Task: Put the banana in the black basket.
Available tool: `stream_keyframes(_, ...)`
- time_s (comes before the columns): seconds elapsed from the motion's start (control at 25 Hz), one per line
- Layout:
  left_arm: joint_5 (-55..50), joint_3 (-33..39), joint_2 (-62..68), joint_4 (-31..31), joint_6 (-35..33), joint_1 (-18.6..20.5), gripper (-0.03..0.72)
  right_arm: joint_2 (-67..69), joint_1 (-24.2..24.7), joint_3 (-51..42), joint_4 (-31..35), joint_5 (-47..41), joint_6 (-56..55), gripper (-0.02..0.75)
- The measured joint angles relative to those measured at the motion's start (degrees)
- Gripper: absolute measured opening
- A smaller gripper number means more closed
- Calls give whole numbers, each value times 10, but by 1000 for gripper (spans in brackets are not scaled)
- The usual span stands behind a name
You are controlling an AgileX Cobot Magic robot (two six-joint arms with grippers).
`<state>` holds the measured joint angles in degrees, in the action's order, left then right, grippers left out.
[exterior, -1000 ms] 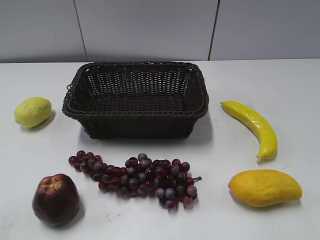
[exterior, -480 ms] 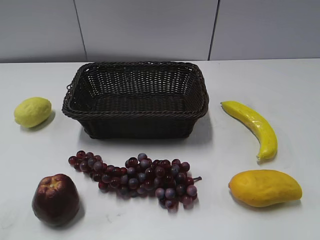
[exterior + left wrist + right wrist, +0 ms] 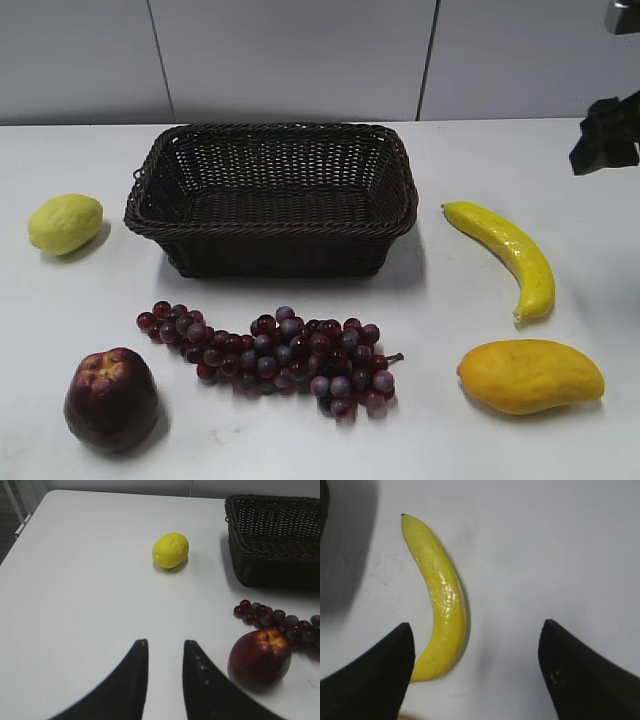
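Observation:
The banana (image 3: 510, 255) lies on the white table, to the right of the black basket (image 3: 270, 228), which holds nothing. In the right wrist view the banana (image 3: 442, 595) lies lengthwise, left of centre. My right gripper (image 3: 477, 626) is wide open and empty above it. The banana's lower end is close to the left finger and nothing touches it. In the exterior view the right gripper (image 3: 605, 135) hangs at the upper right, above and beyond the banana. My left gripper (image 3: 165, 642) is empty with a narrow gap between its fingers, over bare table. The basket corner (image 3: 270, 545) shows at the upper right of the left wrist view.
A lemon (image 3: 65, 223) lies left of the basket. A bunch of purple grapes (image 3: 275, 355) lies in front of the basket. A dark red apple (image 3: 112, 397) sits at the front left and a mango (image 3: 530, 375) at the front right, just below the banana.
My right arm has come into the exterior view at the upper right edge. The fruit and the basket have not moved.

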<state>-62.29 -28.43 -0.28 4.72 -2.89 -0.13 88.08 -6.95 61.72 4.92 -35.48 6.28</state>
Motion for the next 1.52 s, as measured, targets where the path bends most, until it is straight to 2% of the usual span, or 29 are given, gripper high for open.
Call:
stream_keyframes(0.2, 0, 0, 0, 0, 0, 0, 233, 82, -28, 49, 0, -8, 1, 665)
stream_keyframes(0.6, 0, 0, 0, 0, 0, 0, 233, 233, -36, 150, -8, -71, 2, 668)
stream_keyframes(0.96, 0, 0, 0, 0, 0, 0, 233, 293, -36, 158, -8, -91, 4, 661)
stream_keyframes(1.24, 0, 0, 0, 0, 0, 0, 233, 315, -36, 159, -8, -94, 4, 625)
stream_keyframes(1.52, 0, 0, 0, 0, 0, 0, 233, 336, -36, 159, -8, -95, 5, 545)
